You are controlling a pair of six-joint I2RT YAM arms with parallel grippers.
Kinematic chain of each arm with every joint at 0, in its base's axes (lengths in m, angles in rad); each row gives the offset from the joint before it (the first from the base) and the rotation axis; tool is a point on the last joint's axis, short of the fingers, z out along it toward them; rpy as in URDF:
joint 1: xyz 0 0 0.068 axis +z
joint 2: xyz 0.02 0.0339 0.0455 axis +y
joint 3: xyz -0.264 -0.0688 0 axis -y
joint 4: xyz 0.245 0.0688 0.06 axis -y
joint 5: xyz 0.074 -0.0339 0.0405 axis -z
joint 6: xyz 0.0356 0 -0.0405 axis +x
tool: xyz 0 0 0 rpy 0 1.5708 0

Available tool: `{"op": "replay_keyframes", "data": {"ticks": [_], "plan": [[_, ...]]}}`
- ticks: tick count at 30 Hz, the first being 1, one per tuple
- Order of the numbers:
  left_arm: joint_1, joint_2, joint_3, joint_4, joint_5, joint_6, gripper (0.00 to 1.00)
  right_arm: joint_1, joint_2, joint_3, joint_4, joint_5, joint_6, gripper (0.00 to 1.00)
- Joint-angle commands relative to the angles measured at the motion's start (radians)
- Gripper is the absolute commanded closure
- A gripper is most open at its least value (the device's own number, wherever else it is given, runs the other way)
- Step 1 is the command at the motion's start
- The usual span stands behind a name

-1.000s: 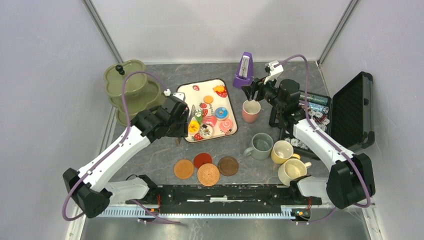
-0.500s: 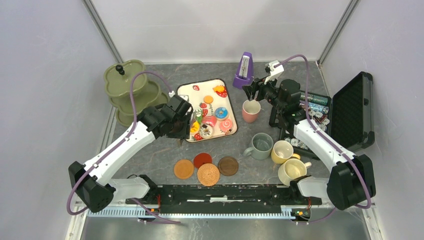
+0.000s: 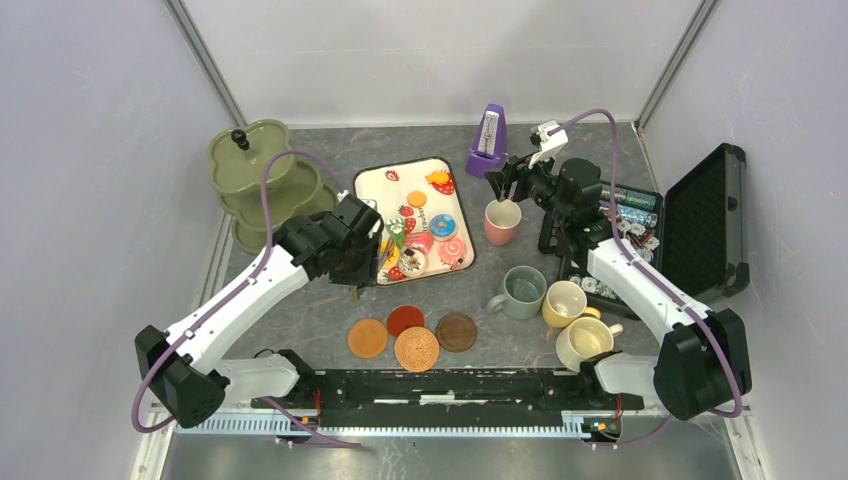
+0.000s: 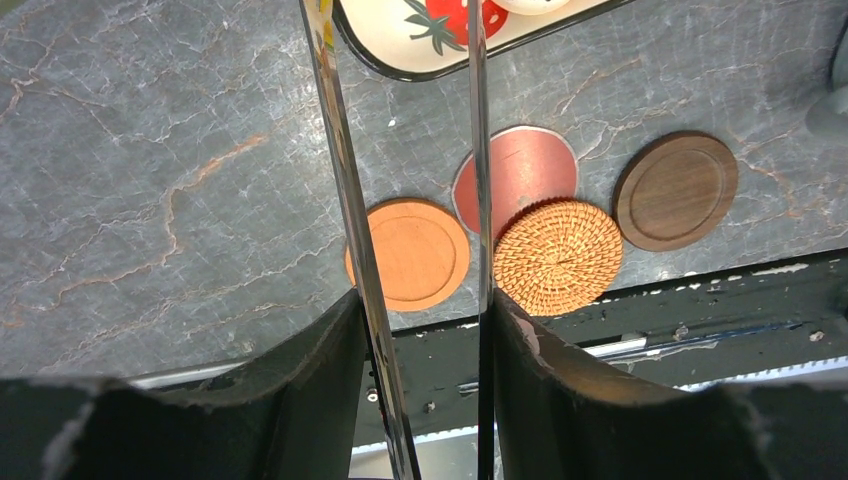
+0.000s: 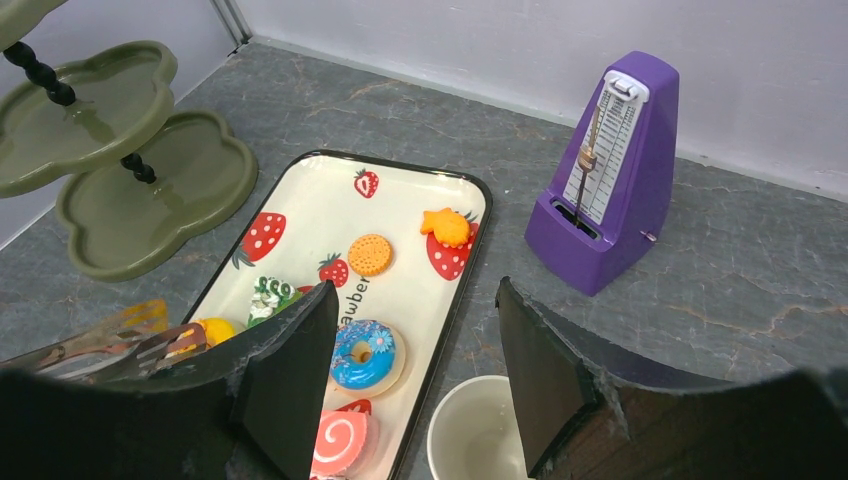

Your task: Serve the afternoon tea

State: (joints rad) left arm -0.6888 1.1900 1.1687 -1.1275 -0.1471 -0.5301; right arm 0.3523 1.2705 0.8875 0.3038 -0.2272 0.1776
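stand: the olive tiered stand [image 5: 120,140] sits far-left on the bench [image 3: 320,310]. Every tier you can see is bare, so 0 pastries served.
pastries: all on the strawberry tray [image 5: 305,205] mid-bench, including the blue donut [image 5: 363,355] and pink swirl [image 5: 338,442].
left pincer [image 4: 422,300]: clamped on the metal tongs [image 4: 345,180]. The tong tips are at the tray's near-left corner, right against the yellow pastry [image 5: 215,328]. Cannot tell if it is actually held.
right pincer [image 5: 412,300]: jaws spread wide, hovering over the pink mug [image 3: 500,232], holding nothing.
mugs: pink stands alone just right of the tray. Grey-green mug [image 3: 522,292], yellow mug [image 3: 563,302] and cream mug [image 3: 583,342] are bunched near-right. 0 of 4 on a coaster.
coasters: 4 clustered at the near edge. The rattan coaster [image 4: 558,258] overlaps the red coaster [image 4: 520,170]; the orange coaster [image 4: 408,253] and dark wood coaster [image 4: 675,190] flank them.
progress: early, I'd say. You have all pastries to move onto the stand and 4 mugs to seat.
in the way: the purple metronome [image 5: 610,175] is just behind the pink mug, and the black case [image 3: 705,220] is beside the right arm. You'll likely need to spread the coasters before the mugs fit.
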Motion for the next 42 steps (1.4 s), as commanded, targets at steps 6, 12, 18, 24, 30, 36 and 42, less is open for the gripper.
{"op": "replay_keyframes", "data": {"ticks": [6, 12, 18, 24, 30, 36, 42], "plan": [[0.003, 0.032, -0.028, 0.052, -0.002, 0.066, 0.47, -0.001, -0.013, 0.01, 0.041, 0.004, -0.01, 0.33], [0.003, 0.044, -0.027, 0.073, -0.007, 0.071, 0.47, -0.001, -0.011, 0.01, 0.043, -0.001, -0.007, 0.33], [0.003, 0.027, -0.011, 0.072, -0.018, 0.064, 0.47, -0.001, -0.014, 0.008, 0.048, -0.001, -0.008, 0.33], [0.003, 0.009, 0.001, 0.068, -0.02, 0.055, 0.46, -0.001, -0.006, 0.008, 0.051, -0.006, -0.003, 0.34], [0.003, 0.011, 0.006, 0.064, -0.029, 0.059, 0.44, -0.001, -0.003, 0.007, 0.055, -0.009, -0.003, 0.33], [0.003, 0.019, 0.0, 0.066, -0.027, 0.059, 0.44, -0.001, 0.002, 0.009, 0.057, -0.017, 0.002, 0.33], [0.002, 0.033, -0.019, 0.078, -0.019, 0.058, 0.44, -0.001, 0.002, 0.008, 0.06, -0.018, 0.002, 0.33]]}}
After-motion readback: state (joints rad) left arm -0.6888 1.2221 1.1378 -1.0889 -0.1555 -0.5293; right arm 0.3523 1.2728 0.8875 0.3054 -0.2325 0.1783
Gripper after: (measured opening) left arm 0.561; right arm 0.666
